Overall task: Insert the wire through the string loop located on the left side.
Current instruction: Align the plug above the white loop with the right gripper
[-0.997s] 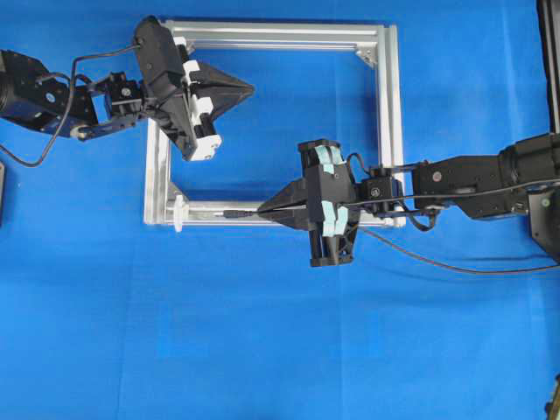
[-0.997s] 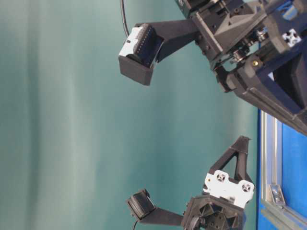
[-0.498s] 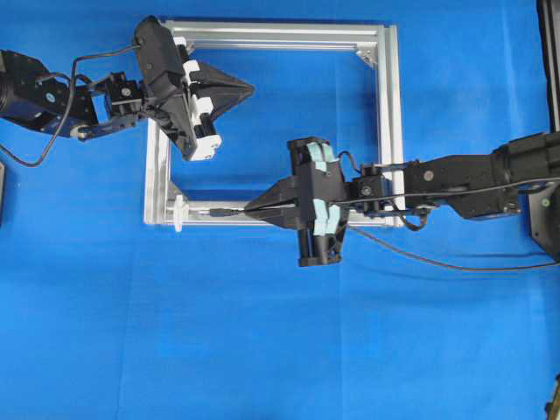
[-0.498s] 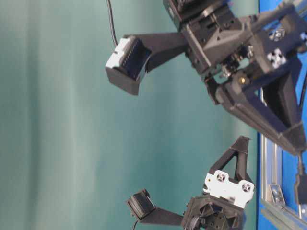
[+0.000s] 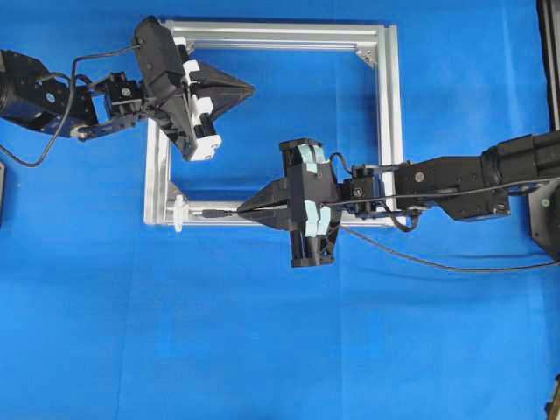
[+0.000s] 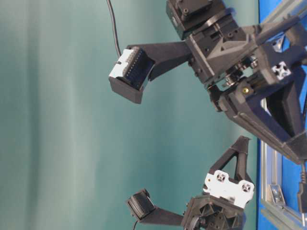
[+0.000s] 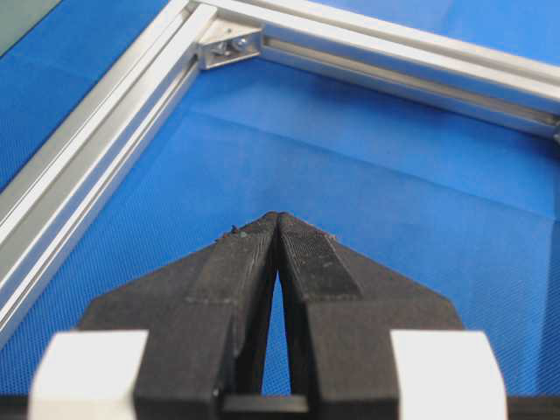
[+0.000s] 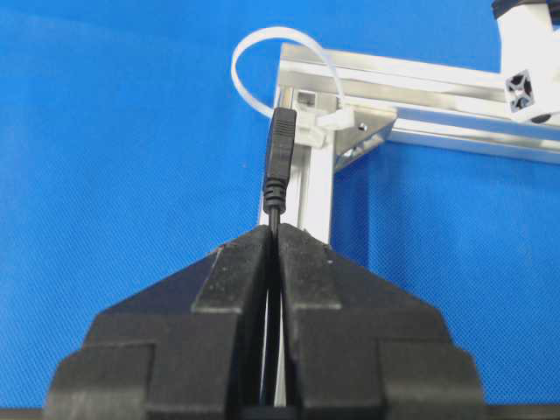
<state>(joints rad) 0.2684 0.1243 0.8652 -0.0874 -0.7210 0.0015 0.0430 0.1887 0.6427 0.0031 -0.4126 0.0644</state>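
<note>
The wire (image 5: 437, 262) is a thin black cable ending in a small plug (image 5: 213, 212). My right gripper (image 5: 241, 211) is shut on it just behind the plug (image 8: 280, 153), over the bottom bar of the silver frame (image 5: 389, 114). The plug points left at the white string loop (image 5: 178, 213), which sticks out at the frame's bottom-left corner. Its tip stands a short way right of the loop. In the right wrist view the string loop (image 8: 234, 66) arches just beyond the plug tip. My left gripper (image 5: 252, 88) hovers shut and holds nothing, inside the frame's upper left.
Blue cloth covers the table. The frame's right bar (image 7: 96, 157) and a corner bracket (image 7: 229, 48) lie ahead of the left gripper (image 7: 278, 217). The wire's slack trails right across the cloth under the right arm (image 5: 455, 184).
My right gripper has moved left along the frame's bottom bar, carrying the plug closer to the string loop. The left gripper has stayed where it was.
</note>
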